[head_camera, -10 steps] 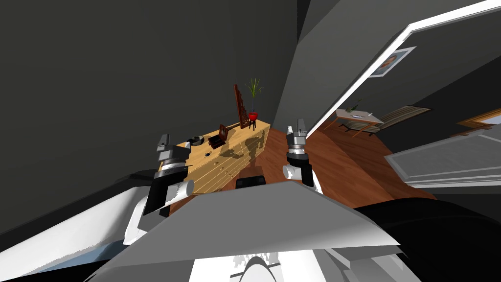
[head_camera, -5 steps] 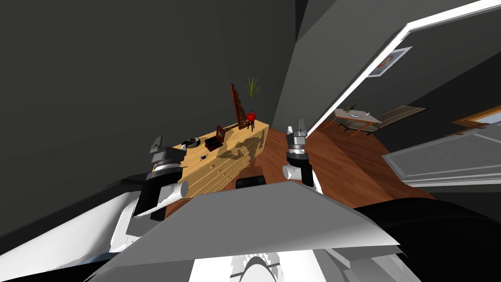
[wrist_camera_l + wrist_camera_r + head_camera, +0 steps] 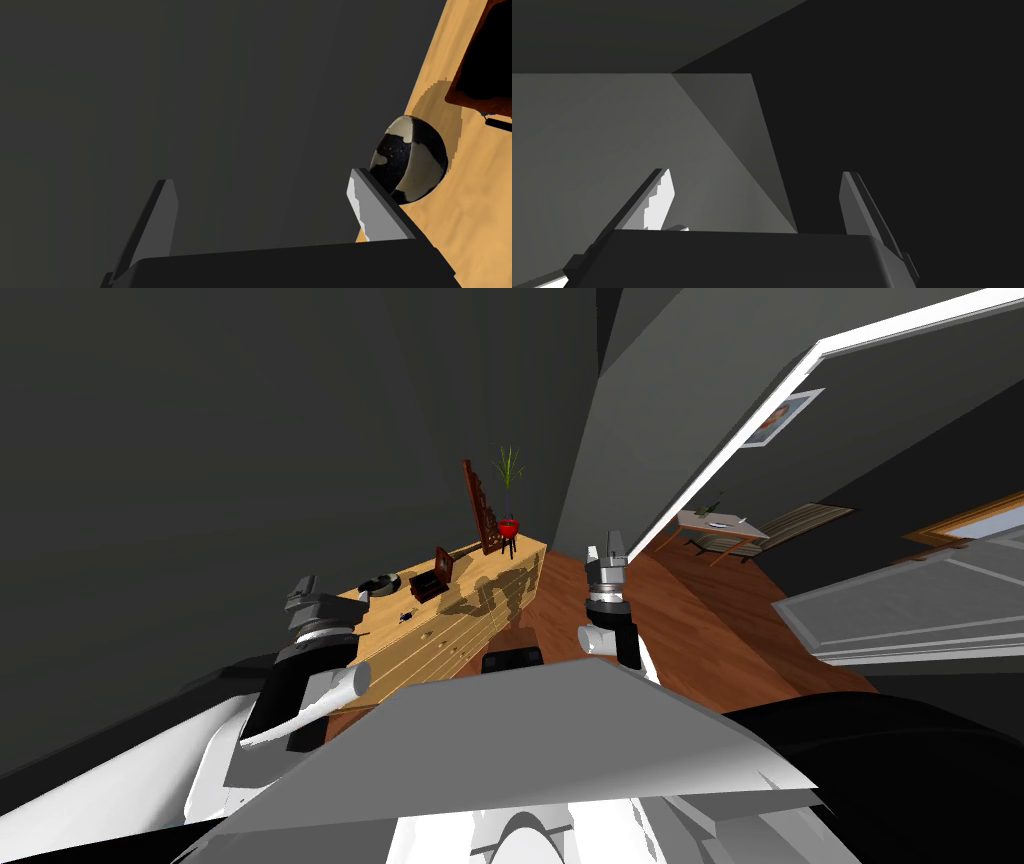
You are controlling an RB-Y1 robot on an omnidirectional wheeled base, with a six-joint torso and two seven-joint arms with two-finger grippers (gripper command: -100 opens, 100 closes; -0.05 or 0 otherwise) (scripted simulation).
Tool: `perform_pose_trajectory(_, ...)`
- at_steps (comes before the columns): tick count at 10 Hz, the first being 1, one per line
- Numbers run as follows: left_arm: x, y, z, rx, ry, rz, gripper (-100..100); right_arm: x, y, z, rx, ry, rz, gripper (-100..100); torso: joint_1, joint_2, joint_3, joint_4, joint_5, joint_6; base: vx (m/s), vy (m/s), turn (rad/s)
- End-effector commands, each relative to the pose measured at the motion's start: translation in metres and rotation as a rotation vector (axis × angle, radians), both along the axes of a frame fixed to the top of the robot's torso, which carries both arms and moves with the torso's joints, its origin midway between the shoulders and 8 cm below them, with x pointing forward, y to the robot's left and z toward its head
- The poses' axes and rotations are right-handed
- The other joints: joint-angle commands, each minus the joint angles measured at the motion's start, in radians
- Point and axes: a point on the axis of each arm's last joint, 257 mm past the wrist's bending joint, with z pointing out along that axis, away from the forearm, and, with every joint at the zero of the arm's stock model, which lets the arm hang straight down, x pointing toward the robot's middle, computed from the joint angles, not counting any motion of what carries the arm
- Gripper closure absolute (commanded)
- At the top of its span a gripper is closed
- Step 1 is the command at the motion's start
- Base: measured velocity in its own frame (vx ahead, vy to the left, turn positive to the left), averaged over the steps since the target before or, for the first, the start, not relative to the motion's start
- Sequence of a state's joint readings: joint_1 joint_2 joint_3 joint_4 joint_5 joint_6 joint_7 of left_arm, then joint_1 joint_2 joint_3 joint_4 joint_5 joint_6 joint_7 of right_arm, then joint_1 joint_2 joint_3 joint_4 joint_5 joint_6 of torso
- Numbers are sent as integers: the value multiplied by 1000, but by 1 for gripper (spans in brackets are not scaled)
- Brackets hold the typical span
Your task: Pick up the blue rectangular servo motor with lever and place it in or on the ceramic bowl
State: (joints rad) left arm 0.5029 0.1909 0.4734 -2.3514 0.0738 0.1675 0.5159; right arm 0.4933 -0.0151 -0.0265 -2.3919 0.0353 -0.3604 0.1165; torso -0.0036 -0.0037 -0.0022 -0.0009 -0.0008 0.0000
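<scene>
Left jaws apart beside bowl (image 3: 410, 160), servo (image 3: 405, 615) near

Bowl (image 3: 407, 160): round, mottled black and cream, upright on wooden bench (image 3: 480, 573). Servo motor (image 3: 405, 615): small, dark, at bowl's 5 o'clock, apart.

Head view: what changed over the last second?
Left gripper swung out to my left and a little back, fingers open, nothing held. My view also turned slightly, so the wooden cabinet's shift is my own. Right gripper stayed put, open. The black-and-cream bowl and the small dark servo lie on the cabinet as before.
</scene>
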Motion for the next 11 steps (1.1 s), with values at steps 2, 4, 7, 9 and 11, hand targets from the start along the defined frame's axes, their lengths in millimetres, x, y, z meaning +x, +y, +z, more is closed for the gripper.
perform_pose_trajectory(2, -10, 28, -13, -87, 31, 54, -100, 0, 0, 0, 0, 0, 0, 0, 1, 0, 0, 0, 0, 0, 74, -46, -27)
perform_pose_trajectory(4, -18, 46, -24, -148, 53, 94, -100, 0, 0, 0, 0, 0, 0, 0, 1, 0, 0, 0, 0, 0, 59, -41, -37)
perform_pose_trajectory(7, -29, 65, -39, -221, 85, 143, -100, 0, 0, 0, 0, 0, 0, 0, 1, 0, 0, 0, 0, 0, 62, -38, -26)
perform_pose_trajectory(9, -40, 81, -51, -286, 100, 185, -100, 0, 0, 0, 0, 0, 0, 0, 0, -1, -1, 0, 0, 0, 73, -47, -28)
perform_pose_trajectory(11, -52, 96, -63, -352, 113, 228, -100, 0, 0, 0, 0, 0, 0, 0, 0, 0, 0, 0, 0, 0, 55, -39, -32)
